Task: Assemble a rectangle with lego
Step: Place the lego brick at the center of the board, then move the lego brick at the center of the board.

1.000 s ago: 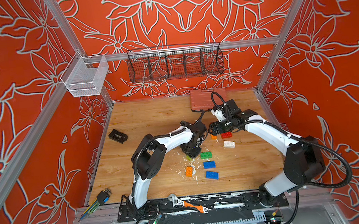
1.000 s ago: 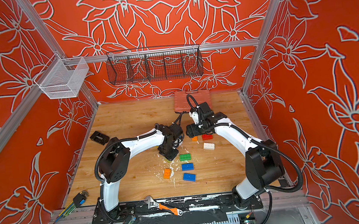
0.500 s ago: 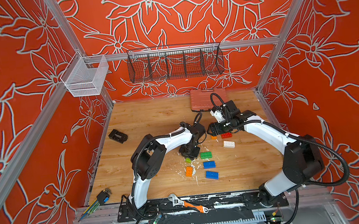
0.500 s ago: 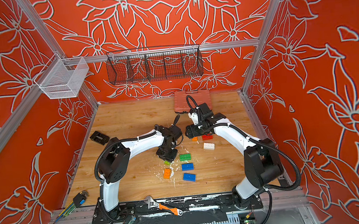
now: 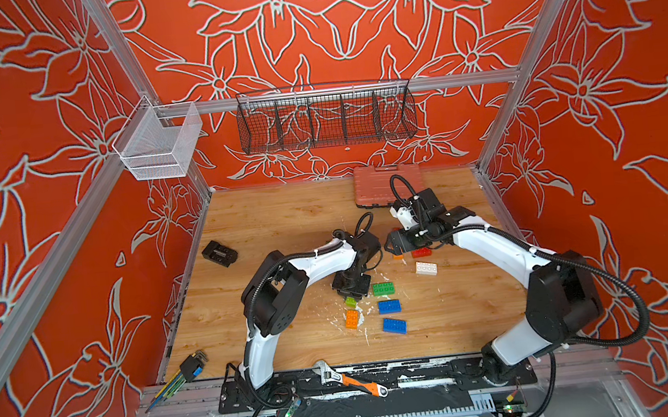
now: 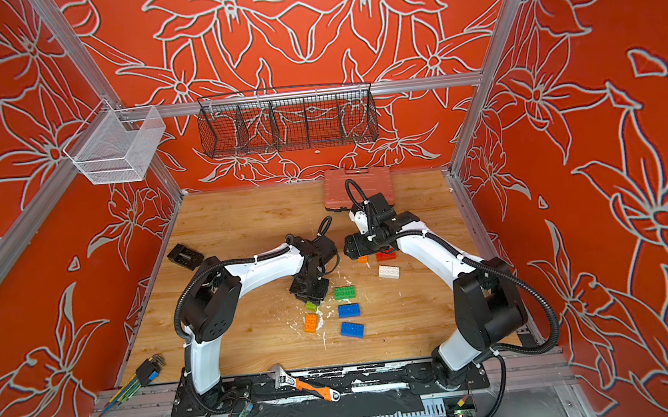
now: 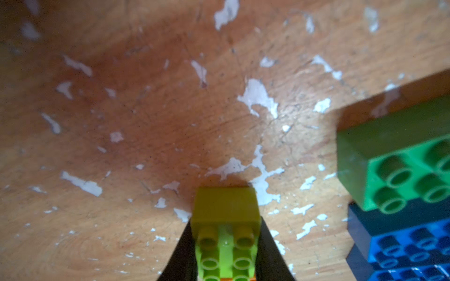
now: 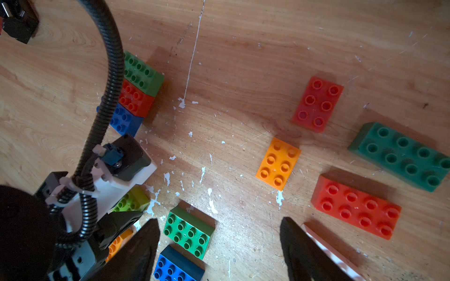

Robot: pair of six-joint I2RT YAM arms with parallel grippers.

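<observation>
Down low over the middle of the table (image 5: 283, 222), the left gripper (image 5: 352, 290) was seen clamped on the lime brick (image 7: 225, 209), and that was where the play was being made. Its black fingers (image 7: 181, 255) were pressed against the brick's two long sides. The studs were turned up, and the long axis was pointed straight out ahead of the jaws. Whether the underside was already down on the wood could not be told. A tight shadow was thrown under the far end, so it was judged very close.

The relation that mattered was with the neighbours. The orange brick (image 5: 351, 319) was found just beside the lime one, on the side toward the robot's base, and an orange edge could be made out at the lime brick's near end in the left wrist view. The green brick (image 5: 383, 288) was laid to the robot's right, roughly level with the lime one but parted from it by a strip of bare wood. The blue brick (image 5: 389, 306) was set just base-side of the green, level with the orange. A short shift to the right was judged to be what would close that gap and square up the block.

Farther back, the right gripper (image 8: 219, 221) was held above the table near the red brick (image 5: 422, 253) and the white brick (image 5: 426, 268). Its jaws were spread wide, with nothing held, and the green brick, a blue brick and bare wood showing between them. The left arm was plainly the nearer one to the cluster.
</observation>
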